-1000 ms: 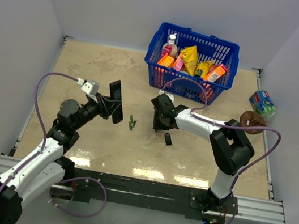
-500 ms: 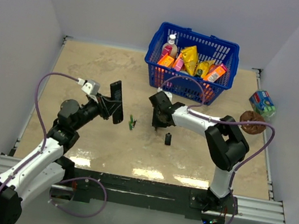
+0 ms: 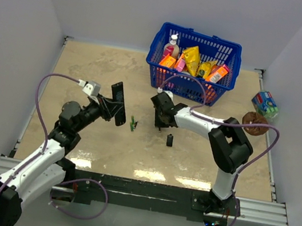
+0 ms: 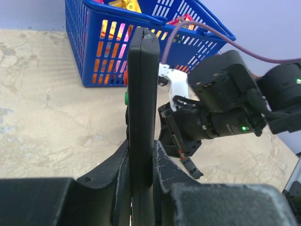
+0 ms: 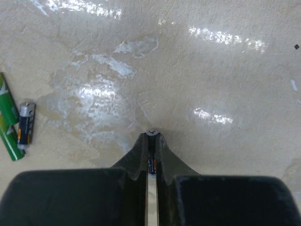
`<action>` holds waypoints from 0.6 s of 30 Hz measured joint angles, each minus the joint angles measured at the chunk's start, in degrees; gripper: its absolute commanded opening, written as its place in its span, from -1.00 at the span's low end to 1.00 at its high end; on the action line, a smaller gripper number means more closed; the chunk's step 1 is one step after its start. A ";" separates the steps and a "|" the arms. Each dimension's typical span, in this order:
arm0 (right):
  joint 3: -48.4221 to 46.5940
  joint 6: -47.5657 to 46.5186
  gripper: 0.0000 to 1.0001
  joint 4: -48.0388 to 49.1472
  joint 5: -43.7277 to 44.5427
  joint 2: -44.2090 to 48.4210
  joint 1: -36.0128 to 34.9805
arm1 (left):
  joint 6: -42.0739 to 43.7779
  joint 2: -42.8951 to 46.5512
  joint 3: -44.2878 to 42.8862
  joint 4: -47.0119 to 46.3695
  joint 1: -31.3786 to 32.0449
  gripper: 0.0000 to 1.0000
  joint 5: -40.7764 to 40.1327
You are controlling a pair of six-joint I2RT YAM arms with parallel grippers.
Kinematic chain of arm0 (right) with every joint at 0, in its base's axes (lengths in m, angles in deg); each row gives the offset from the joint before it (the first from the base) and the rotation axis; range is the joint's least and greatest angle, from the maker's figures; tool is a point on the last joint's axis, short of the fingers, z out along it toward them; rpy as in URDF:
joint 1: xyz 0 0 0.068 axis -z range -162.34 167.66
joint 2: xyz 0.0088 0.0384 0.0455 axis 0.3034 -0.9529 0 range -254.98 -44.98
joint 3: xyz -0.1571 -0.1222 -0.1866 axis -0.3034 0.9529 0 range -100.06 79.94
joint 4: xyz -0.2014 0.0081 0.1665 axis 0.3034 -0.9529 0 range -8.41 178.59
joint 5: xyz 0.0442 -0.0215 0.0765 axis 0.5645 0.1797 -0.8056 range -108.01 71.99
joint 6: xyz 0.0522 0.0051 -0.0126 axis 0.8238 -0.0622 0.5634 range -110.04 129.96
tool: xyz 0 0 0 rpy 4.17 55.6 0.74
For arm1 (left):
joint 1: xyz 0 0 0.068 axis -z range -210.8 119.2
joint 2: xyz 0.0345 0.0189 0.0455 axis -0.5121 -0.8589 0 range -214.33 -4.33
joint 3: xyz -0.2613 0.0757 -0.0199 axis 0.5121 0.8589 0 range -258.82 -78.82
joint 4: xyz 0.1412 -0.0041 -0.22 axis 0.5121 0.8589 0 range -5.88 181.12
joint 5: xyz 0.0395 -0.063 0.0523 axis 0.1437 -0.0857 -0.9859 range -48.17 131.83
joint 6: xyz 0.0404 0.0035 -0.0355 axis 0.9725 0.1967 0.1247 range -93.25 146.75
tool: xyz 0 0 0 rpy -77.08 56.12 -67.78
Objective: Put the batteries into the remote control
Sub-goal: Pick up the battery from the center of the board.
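The remote control, a slim black bar, stands on its edge above the table, with my left gripper shut on its lower part. My right gripper points down at the table and is shut on a slim dark battery; its silver end shows at the fingertips. Three more batteries lie on the table between the arms. In the right wrist view two are green and the other dark with silver ends.
A blue basket full of packets stands at the back, just behind the right gripper. A small black piece lies near that gripper. A blue-green packet and a brown round thing sit at the right edge.
The right gripper's jaws have closed on a battery, and that arm has shifted slightly left. The left arm and the remote control have stayed still.
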State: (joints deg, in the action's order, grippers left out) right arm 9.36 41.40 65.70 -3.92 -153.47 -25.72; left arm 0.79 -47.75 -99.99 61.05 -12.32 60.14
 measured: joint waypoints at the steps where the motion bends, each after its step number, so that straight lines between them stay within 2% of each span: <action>1: 0.81 -0.68 -1.00 0.37 -0.09 0.98 0.00 | -0.70 -0.15 0.50 -0.72 0.07 -1.00 -0.22; 8: 6.82 -5.70 -1.00 6.73 -3.02 16.28 -0.09 | -11.74 -4.39 8.96 -15.93 0.07 -1.00 -0.79; 13: 11.78 -8.96 -1.00 16.94 -9.31 28.28 -0.44 | -17.05 -10.03 8.94 -22.77 0.07 -1.00 0.35; 18: 15.52 -12.15 -1.00 25.79 -14.95 34.64 -2.19 | -22.97 -14.03 8.09 -27.74 0.09 -1.00 0.35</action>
State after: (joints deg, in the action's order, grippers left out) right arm 24.87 29.25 91.49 -18.87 -118.83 -27.90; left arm -22.18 -61.78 -91.90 33.31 -12.24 60.49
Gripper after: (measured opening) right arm 0.036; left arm 0.209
